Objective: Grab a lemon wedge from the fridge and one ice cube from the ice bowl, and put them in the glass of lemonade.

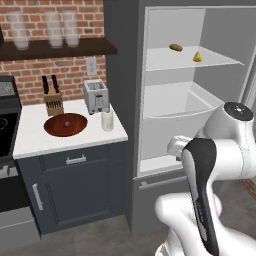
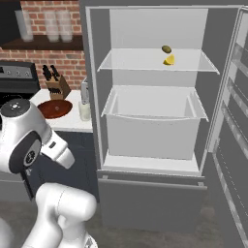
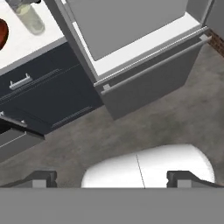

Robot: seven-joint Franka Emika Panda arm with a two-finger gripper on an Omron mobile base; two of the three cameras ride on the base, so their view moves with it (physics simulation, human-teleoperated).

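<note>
Down low in front of the fridge [image 2: 155,121], the hand [image 3: 111,178] points at the floor with its two tips spread wide apart and nothing between them. The fridge door already stands open, so the job now seems to be lifting the hand to the upper shelf [image 1: 190,59]. The lemon wedge [image 1: 198,57] sits there just beside an olive-green lump [image 1: 175,47]; I'd come in level and from the wedge's free side so as not to nudge that neighbour. The bowl [image 1: 65,124] and the glass of lemonade [image 1: 107,120] wait on the bench [image 1: 70,137] to the left.
</note>
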